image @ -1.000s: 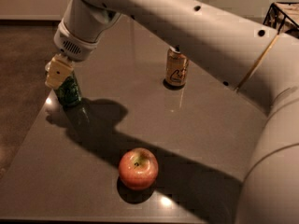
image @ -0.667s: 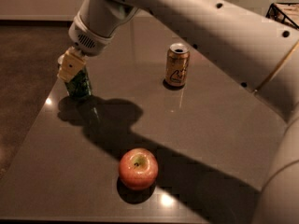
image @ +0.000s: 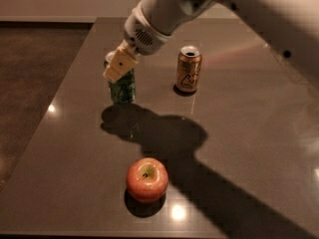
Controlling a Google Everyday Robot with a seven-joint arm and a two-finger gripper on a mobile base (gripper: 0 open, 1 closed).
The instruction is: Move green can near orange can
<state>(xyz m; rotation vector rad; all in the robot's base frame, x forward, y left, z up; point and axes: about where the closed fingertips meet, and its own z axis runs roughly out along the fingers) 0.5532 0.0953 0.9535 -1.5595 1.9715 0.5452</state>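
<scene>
Two cans stood on the dark desk (image: 239,133), and the pincer (image: 119,69) was at one of them: its pale fingers (image: 119,63) were closed around the upper part of the green can (image: 122,87), so that the can's top was hidden behind them. The can was upright directly under the pincer; whether its bottom touched the desk I could not tell. The orange can (image: 189,72) was to the right of the pincer in the camera view, near but clearly apart, with free desk between. A red apple (image: 146,179) lay well in front of the pincer, toward the camera, out of the way. In my judgement the step in hand was the carrying: the grasp was made, but the green can was not yet beside the orange one. The next move called for a short travel to the right with the can kept upright, then a gentle setting down just beside the orange can without knocking it, and only then the opening of the fingers.
</scene>
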